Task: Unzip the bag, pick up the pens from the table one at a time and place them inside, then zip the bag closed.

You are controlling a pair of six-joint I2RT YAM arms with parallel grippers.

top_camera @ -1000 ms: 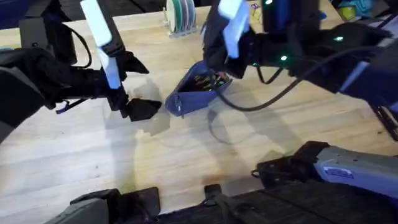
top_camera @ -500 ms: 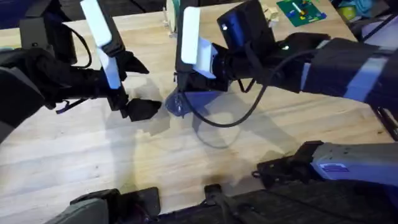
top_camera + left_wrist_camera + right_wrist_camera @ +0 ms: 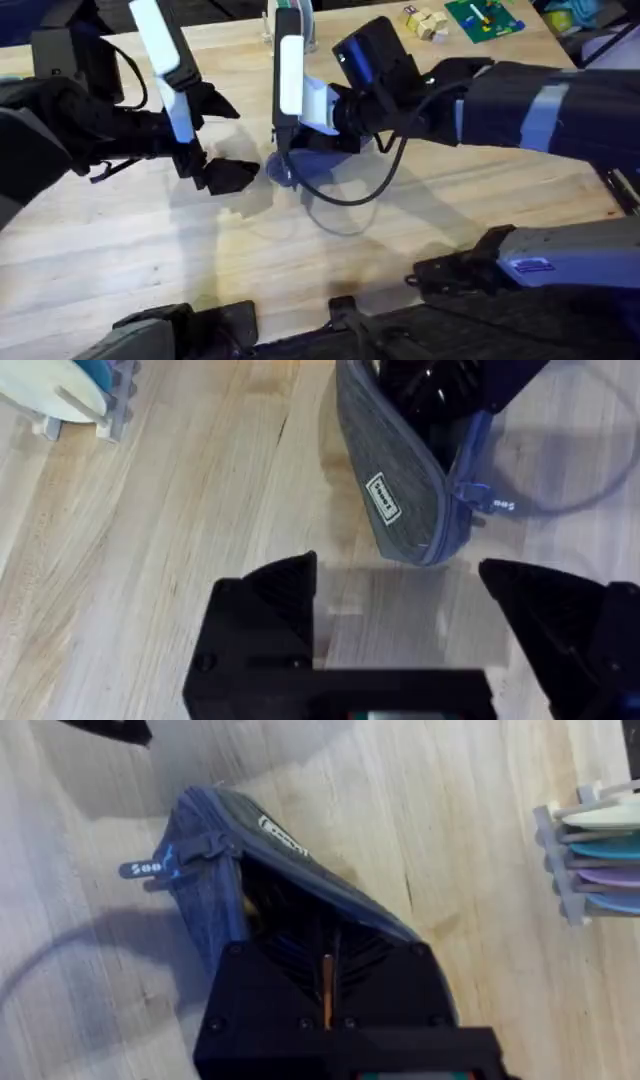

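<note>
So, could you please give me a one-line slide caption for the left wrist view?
Open left gripper poised on the table before the unzipped bag.

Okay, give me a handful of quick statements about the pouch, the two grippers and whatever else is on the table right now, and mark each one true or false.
1. The bag is zipped fully shut. False: its top gapes open, with dark contents showing inside.
2. The right gripper is down at the bag's open mouth. True.
3. The left gripper is clamped on the bag. False: it is open, short of the bag's rounded end, touching nothing.
4. A zipper pull hangs at one end of the bag. True.
5. A rack of coloured discs stands on the table beyond the bag. True.
</note>
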